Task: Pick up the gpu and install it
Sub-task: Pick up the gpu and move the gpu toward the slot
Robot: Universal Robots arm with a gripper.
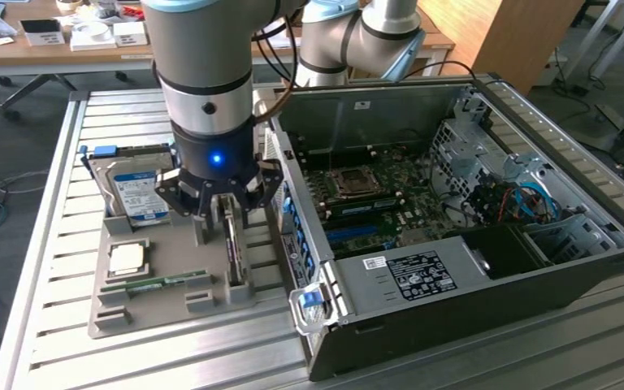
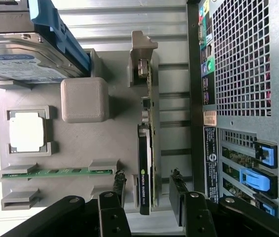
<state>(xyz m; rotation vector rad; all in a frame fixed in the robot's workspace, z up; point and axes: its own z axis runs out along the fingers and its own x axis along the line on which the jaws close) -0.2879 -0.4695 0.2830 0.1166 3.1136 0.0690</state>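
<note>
**Hand spread over the gpu, nothing gripped**

In the exterior view, the gripper points straight down over the grey holder tray. The gpu stands on edge in its slot directly beneath the hand, with its upper end between the fingers. Beside the hand, toward the exterior view's left, are the hard drive, the processor chip and the memory stick. The open computer case sits close on the hand's other side.

In the wrist view, you can see the gripper spread wide. One finger is on each face of the gpu, with a clear gap on both sides, so neither pad touches the card. Beyond one finger lie the memory stick, processor chip and hard drive. Beyond the other is the computer case, showing its rear grille.
</note>
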